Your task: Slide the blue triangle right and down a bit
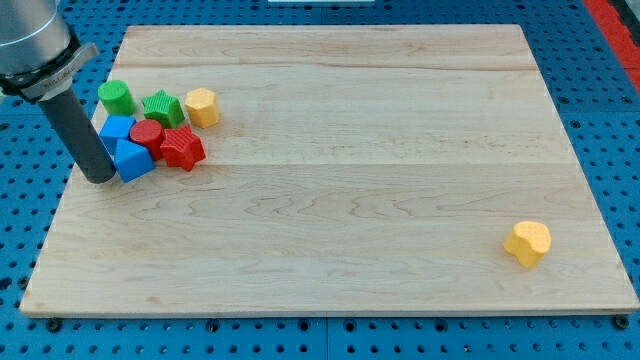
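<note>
The blue triangle (134, 159) lies at the view's left on the wooden board (330, 170), at the lower left of a cluster of blocks. My tip (100, 176) stands right against its left side. The rod rises from there up to the view's top left. Just above the triangle sits a blue cube (116, 128). A red cylinder (147, 134) and a red star (182, 148) touch the triangle's upper right.
A green cylinder (117, 97), a green star (162, 106) and a yellow hexagon block (202, 106) line the cluster's top. A yellow heart block (528, 243) lies alone at the view's lower right. The board's left edge is close to my tip.
</note>
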Robot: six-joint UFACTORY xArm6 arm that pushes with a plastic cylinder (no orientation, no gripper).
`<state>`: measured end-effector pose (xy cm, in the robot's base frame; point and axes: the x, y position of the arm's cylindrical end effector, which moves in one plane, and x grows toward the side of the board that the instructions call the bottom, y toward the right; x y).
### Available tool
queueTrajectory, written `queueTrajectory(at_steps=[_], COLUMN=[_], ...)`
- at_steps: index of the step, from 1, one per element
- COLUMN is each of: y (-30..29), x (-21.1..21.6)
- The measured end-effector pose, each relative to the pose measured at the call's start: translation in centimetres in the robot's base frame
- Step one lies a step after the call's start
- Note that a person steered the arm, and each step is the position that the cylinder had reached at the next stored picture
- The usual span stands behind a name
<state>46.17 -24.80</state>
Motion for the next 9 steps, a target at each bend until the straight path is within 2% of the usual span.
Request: queueTrajectory(at_steps=[5, 6, 7, 8, 9], y=[3.4, 4.3, 3.8, -3.5, -3.1], x=[1.5, 5.1, 5.8, 2.0, -1.0])
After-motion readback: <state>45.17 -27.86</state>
